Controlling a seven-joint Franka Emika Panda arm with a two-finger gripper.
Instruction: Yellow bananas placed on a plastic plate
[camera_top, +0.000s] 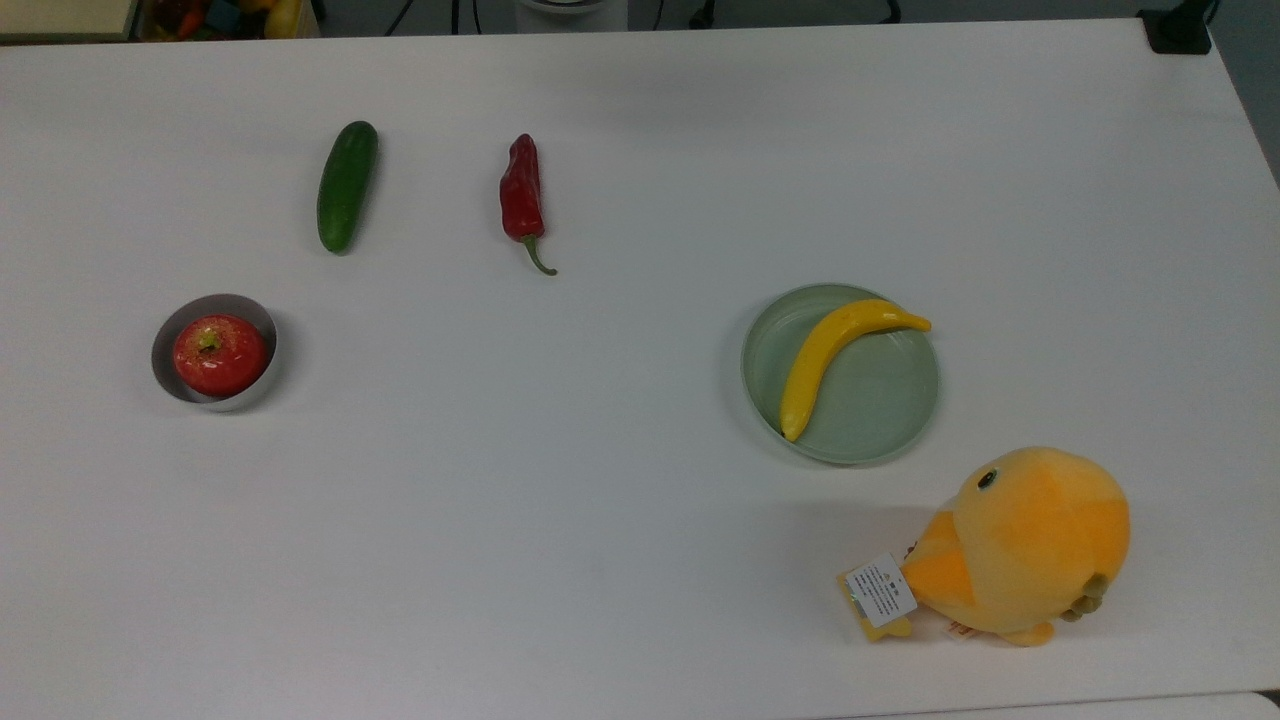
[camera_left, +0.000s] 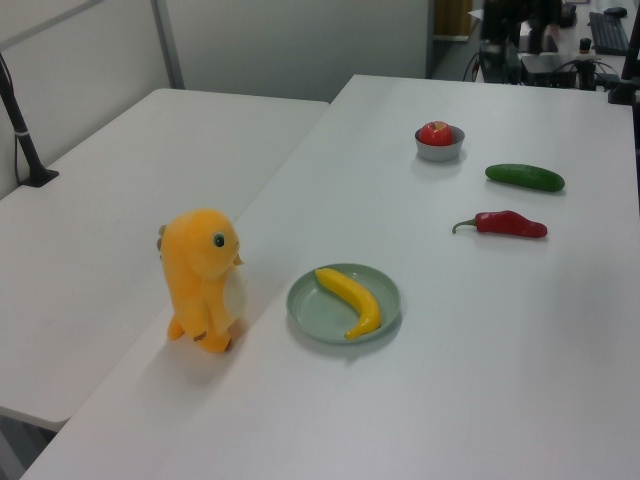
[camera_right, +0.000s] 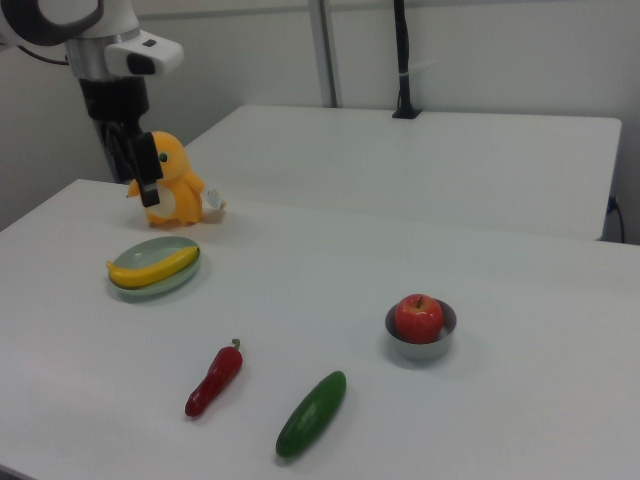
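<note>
The yellow banana (camera_top: 825, 355) lies curved across the pale green plastic plate (camera_top: 885, 405), its stem tip reaching over the rim at the top view's right. The left view shows the banana (camera_left: 350, 298) resting on the plate (camera_left: 318, 312) with nothing touching it. In the right view my gripper (camera_right: 134, 180) hangs high above the table at the right view's upper left, nearer the camera than the plate (camera_right: 165, 248) and the banana (camera_right: 155, 268). It is open and holds nothing.
A yellow-orange plush chick (camera_top: 1030, 540) stands just beside the plate near the table edge. A red chili pepper (camera_top: 522, 190) and a green cucumber (camera_top: 346, 185) lie further off. A red apple (camera_top: 220, 353) sits in a small silver bowl (camera_top: 262, 322).
</note>
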